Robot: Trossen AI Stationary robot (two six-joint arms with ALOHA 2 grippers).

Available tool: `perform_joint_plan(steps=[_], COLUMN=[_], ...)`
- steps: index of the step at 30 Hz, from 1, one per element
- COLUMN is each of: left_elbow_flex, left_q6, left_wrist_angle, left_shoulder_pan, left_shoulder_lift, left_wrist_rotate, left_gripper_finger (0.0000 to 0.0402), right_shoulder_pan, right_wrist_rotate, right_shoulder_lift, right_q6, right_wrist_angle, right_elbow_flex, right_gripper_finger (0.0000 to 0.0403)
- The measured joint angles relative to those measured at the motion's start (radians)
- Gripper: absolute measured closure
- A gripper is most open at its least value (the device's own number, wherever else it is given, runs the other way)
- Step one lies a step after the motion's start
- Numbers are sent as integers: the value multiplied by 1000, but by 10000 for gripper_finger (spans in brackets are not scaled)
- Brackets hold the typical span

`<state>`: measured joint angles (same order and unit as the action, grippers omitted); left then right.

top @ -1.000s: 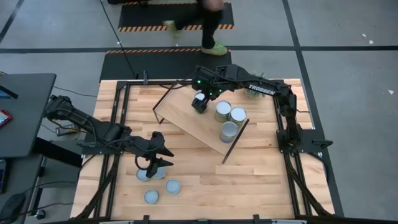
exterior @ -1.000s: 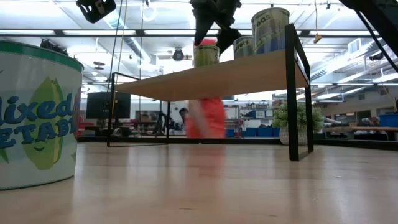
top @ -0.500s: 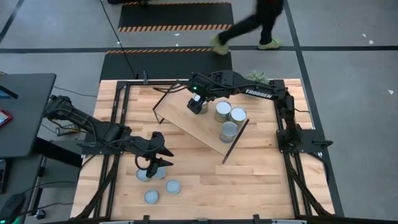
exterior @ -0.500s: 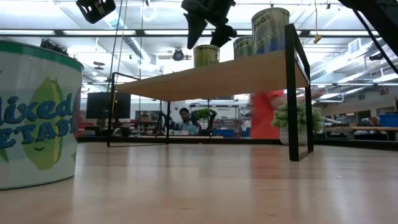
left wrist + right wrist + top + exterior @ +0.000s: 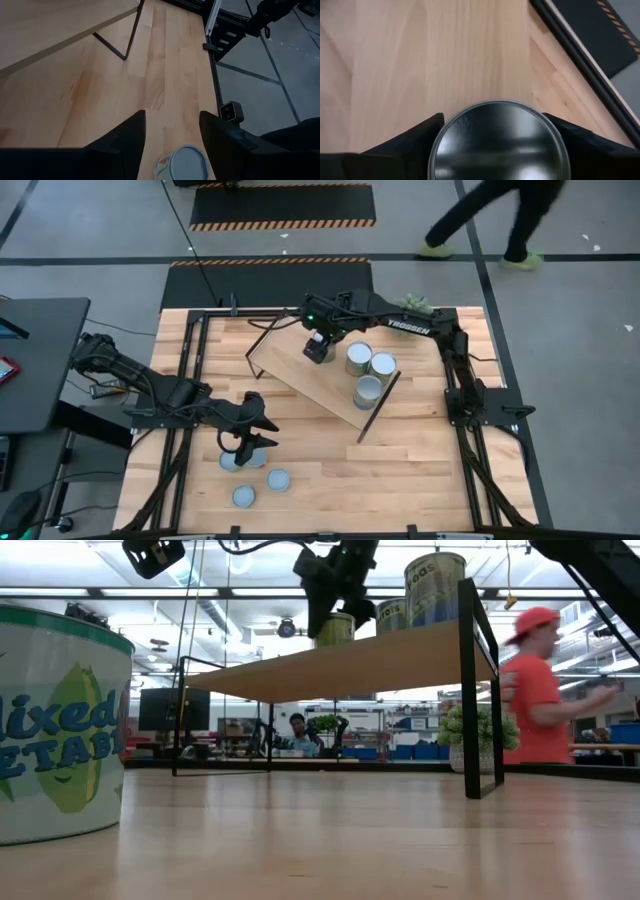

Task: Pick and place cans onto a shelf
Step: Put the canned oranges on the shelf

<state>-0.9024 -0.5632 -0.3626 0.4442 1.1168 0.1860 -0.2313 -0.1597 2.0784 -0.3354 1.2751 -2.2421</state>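
Observation:
The shelf (image 5: 300, 370) stands at the table's far middle, a light board on a black frame. Three cans (image 5: 368, 370) stand upright at its right end. A fourth can (image 5: 500, 142), with a shiny top, stands nearer the board's far left part, and my right gripper (image 5: 318, 350) is down over it. My left gripper (image 5: 248, 442) hovers open over the table's near left, with nothing between its fingers (image 5: 125, 142). Below it, four pale-topped cans (image 5: 277, 479) stand on the tabletop; one (image 5: 185, 162) shows in the left wrist view. My right gripper pinches the can by its upper side wall (image 5: 445, 145), one finger (image 5: 405, 145) on each opposite side. The fingers come steeply from above, slanting. The can stands upright, its bottom (image 5: 335, 638) on the shelf board.
One labelled can (image 5: 55, 710) stands close to the low camera at the left. Black frame rails (image 5: 190, 370) run along the table's left and right edges. A person (image 5: 535, 690) walks past behind the table. Bare tabletop (image 5: 400, 470) lies at the near right.
My right gripper has come down over the can on the shelf, and its fingers have closed in on the can's sides. The can has stayed where it stood. A person has walked past behind the table, from left to right.

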Motion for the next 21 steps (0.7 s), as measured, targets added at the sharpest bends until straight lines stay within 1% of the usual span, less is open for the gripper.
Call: perform_joint_plan(steps=[2, 5, 11, 13, 16, 21], left_elbow_flex=[0, 0, 0, 0, 0, 0], left_q6=[0, 0, 0, -1, -1, -2], left_wrist_angle=[-4, -4, -4, -3, -4, -4], left_shoulder_pan=[0, 0, 0, 0, 0, 0], left_shoulder_lift=[0, 0, 0, 0, 0, 0], left_wrist_rotate=[0, 0, 0, 0, 0, 0], left_gripper_finger=[209, 209, 209, 209, 209, 209], right_shoulder_pan=[-10, -24, -31, -31, -31, -31], right_wrist_rotate=[41, 105, 147, 159, 183, 195], right_shoulder_lift=[-1, -3, -5, -5, -6, -12], right_q6=[52, 169, 481, 554, 617, 627], right_wrist_angle=[4, 9, 23, 36, 64, 95], right_elbow_flex=[-1, -2, -2, -3, -4, -3], right_gripper_finger=[89, 93, 76, 76, 80, 81])
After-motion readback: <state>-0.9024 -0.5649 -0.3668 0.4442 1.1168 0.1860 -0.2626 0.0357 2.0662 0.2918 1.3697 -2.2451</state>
